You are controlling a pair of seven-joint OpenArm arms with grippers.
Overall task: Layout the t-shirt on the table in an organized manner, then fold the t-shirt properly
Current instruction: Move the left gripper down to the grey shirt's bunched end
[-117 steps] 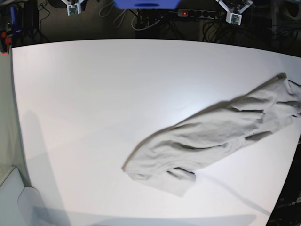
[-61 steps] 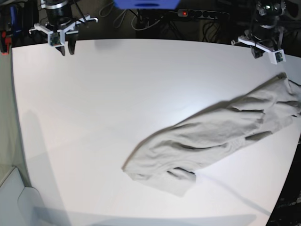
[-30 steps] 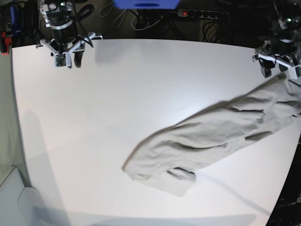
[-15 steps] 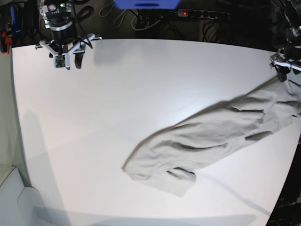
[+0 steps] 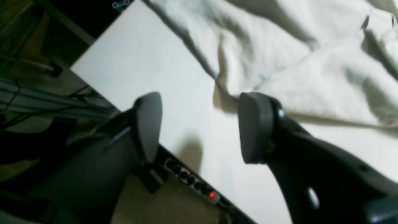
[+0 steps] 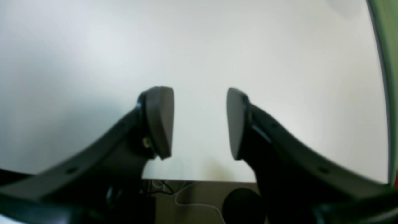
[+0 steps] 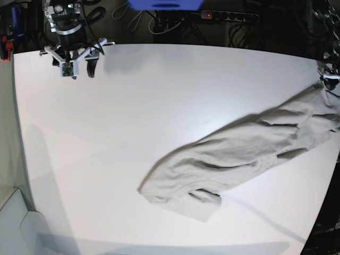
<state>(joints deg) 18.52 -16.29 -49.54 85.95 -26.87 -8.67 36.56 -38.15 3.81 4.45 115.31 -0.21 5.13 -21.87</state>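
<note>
The t-shirt (image 7: 239, 154) lies crumpled in a long diagonal bunch on the white table (image 7: 133, 106), running from the lower middle to the right edge. Only a small part of my left gripper (image 7: 330, 78) shows at the right edge, by the shirt's far upper end. In the left wrist view the left gripper (image 5: 199, 127) is open, with bare table between its fingers and the t-shirt (image 5: 295, 62) just beyond the tips. My right gripper (image 7: 81, 70) hangs over the far left corner, well away from the shirt. Its close view shows the right gripper (image 6: 199, 123) open over bare table (image 6: 199, 46).
Behind the table's far edge are a power strip with a red light (image 7: 228, 16), cables and a blue object (image 7: 164, 4). In the left wrist view the far table edge and the power strip (image 5: 199, 186) lie right under the left gripper. The shirt reaches the table's right edge.
The left arm has slid further right, almost out of the base view, to the shirt's upper end. The right gripper's jaws have spread wider at the far left corner. The shirt has not moved.
</note>
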